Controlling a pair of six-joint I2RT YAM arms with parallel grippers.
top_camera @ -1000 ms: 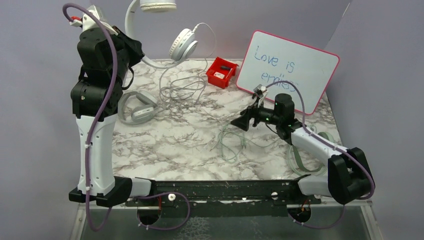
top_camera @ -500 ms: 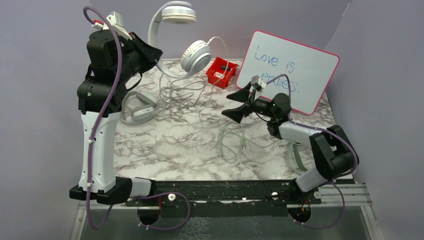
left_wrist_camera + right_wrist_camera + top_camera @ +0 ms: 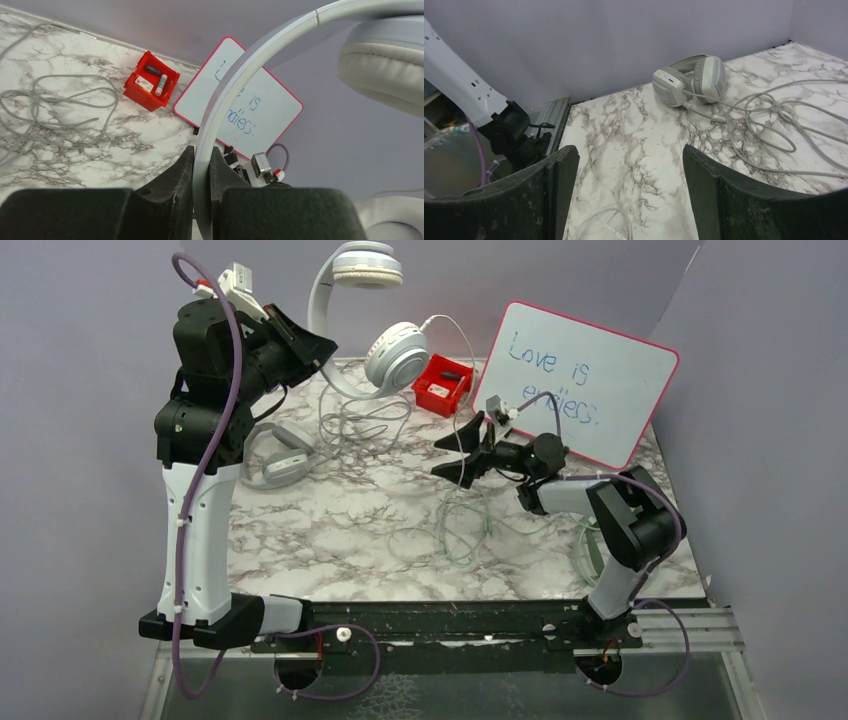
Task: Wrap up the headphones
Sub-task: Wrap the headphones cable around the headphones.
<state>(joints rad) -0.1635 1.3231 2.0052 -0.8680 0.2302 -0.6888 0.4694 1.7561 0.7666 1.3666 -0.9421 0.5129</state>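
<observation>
Left gripper (image 3: 202,160): jaws clamped together on the headband of the white headphones (image 3: 395,345), which it holds high above the table (image 3: 320,530). One cup sits above the fingers and the other hangs beyond and below them. The lift probably serves to let the cable (image 3: 360,425) drop free of the cup. It trails down past the right gripper's fingers toward the thin pale loops on the table, where it can be reached for winding.

Right gripper (image 3: 450,455): jaws apart with nothing between them, hovering well above the table and pointing toward a loose grey tangle. This looks like an approach to take up the cable. Thin pale green loops (image 3: 465,525) lie beneath it.

A grey-green pair (image 3: 689,80) rests flat on the table ahead of the right gripper and below the left one. Its own cord makes up that tangle, so picking the wrong strand is a risk.

Surface: white marble-patterned top. A red bin (image 3: 443,383) and a pink-rimmed whiteboard (image 3: 575,380) stand beside and behind the right gripper. Plain lilac-grey walls enclose the far and right sides.
</observation>
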